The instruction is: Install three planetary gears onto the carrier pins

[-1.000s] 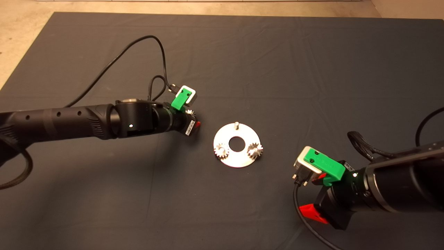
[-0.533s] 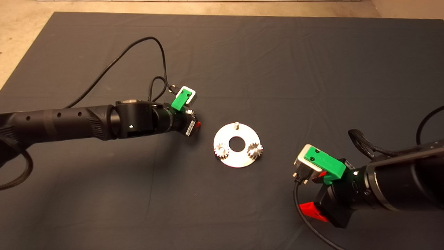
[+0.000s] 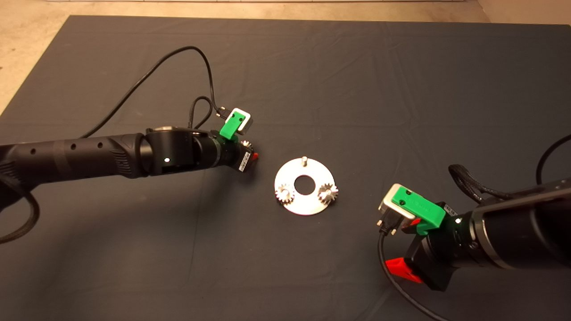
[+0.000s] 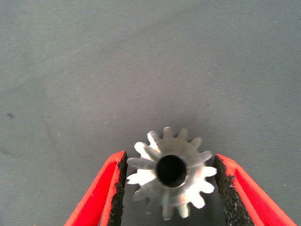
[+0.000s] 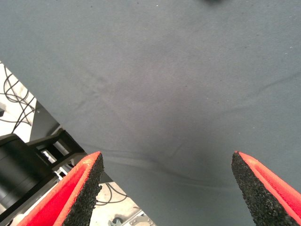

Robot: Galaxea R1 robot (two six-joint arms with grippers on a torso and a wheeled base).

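Left pincer (image 4: 168, 176): clamped on a small shiny toothed metal gear (image 4: 170, 170), left of the flat round silver disc (image 3: 304, 203).
Two like gears (image 3: 283, 193) on disc pins; far upright silver pin (image 3: 304, 159) bare. Right pincer (image 5: 167, 188): fingers apart, at the dark mat (image 3: 339, 80)'s lower right.

Warm, yellowish light over the head view, and the dark mat (image 3: 339, 80) soaks most of it up. Soft shadows pool under both arms, toward the lower part of the frame. The silver disc (image 3: 304, 207) glares bright at centre. In the left wrist view the gear (image 4: 170, 172) shines washed-out, its teeth slightly soft; the cloth behind looks evenly lit, grainy.
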